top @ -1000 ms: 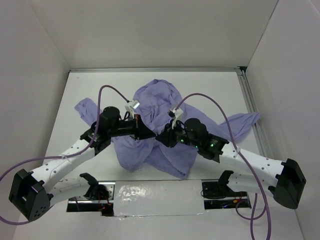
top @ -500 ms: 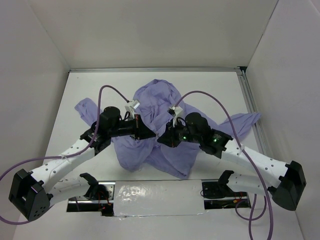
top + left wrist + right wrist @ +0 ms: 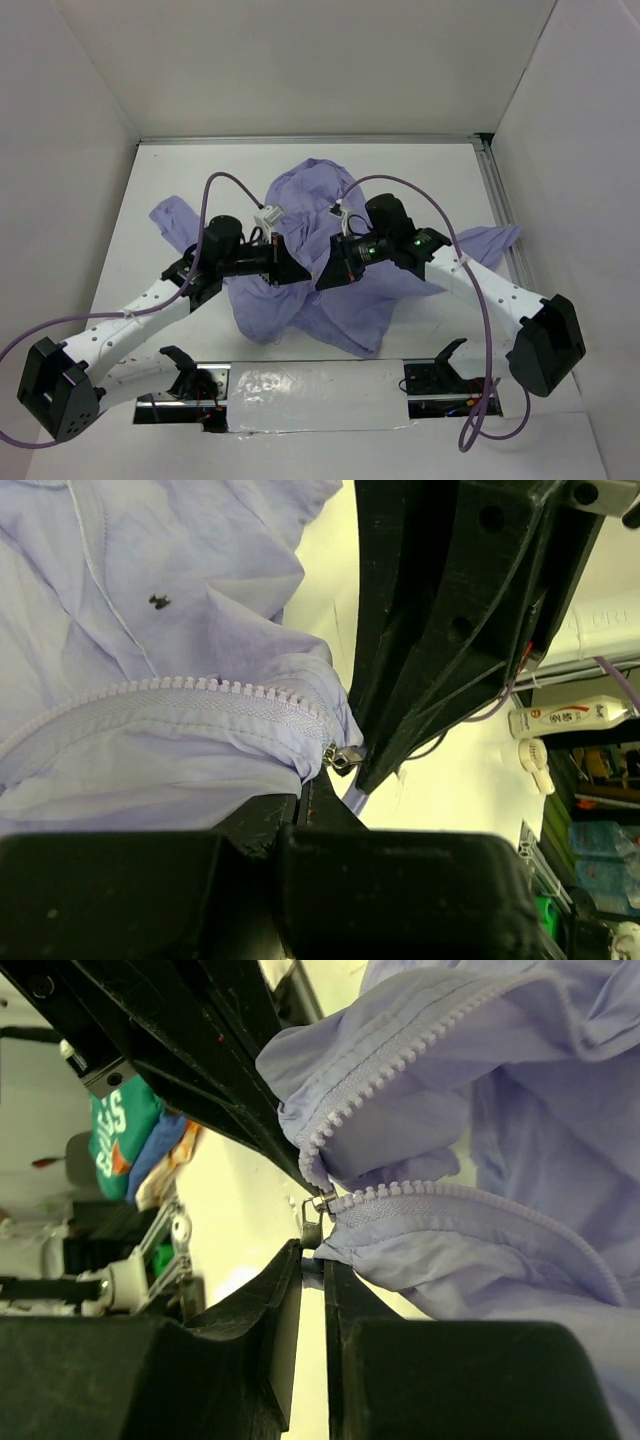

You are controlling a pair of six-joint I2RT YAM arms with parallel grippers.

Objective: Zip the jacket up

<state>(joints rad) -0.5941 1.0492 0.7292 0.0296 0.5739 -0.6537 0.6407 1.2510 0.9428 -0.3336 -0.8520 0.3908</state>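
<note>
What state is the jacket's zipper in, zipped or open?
Open. From the slider, the two tooth rows of the jacket spread apart, unjoined.

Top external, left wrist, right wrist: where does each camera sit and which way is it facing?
Top external: above and behind, looking down at the jacket; both arms show.
Left wrist: on the left arm, looking along the left gripper at the zipper pull.
Right wrist: on the right arm, looking along the right gripper at that pull.
Shared: both wrist views show the pull and the opposite gripper.

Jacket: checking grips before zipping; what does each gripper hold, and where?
Left gripper pinches the jacket hem below the slider; right gripper pinches the slider's pull tab.
</note>
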